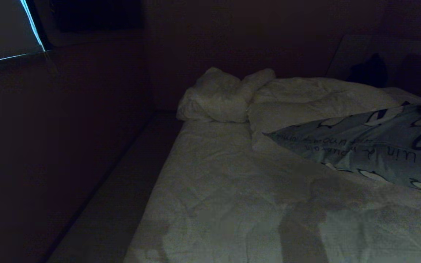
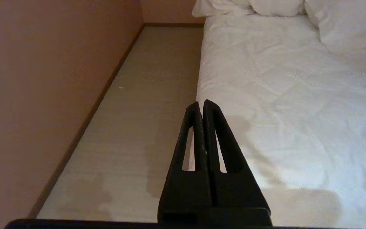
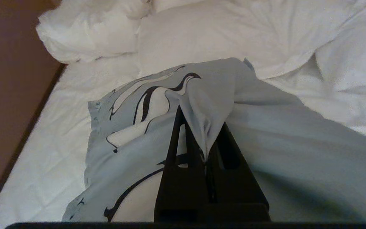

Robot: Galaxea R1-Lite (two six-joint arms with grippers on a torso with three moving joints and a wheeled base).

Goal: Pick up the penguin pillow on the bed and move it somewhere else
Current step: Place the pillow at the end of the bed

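Note:
The penguin pillow [image 1: 371, 146], light blue-grey with black-and-white penguins and dark script, lies tilted at the right side of the bed [image 1: 232, 190]. In the right wrist view my right gripper [image 3: 202, 127] is shut on a pinched fold of the penguin pillow [image 3: 281, 143], and the fabric is drawn up into a peak between the fingers. The pillow's far end rests on the white bedding [image 3: 59, 133]. My left gripper [image 2: 201, 103] is shut and holds nothing. It hangs over the bed's side edge [image 2: 202, 79], away from the pillow.
Rumpled white pillows and duvet [image 1: 217, 95] are heaped at the head of the bed, before a plain wall [image 1: 378, 54]. A narrow strip of floor [image 2: 145, 111] runs between the bed and a wall [image 2: 43, 79].

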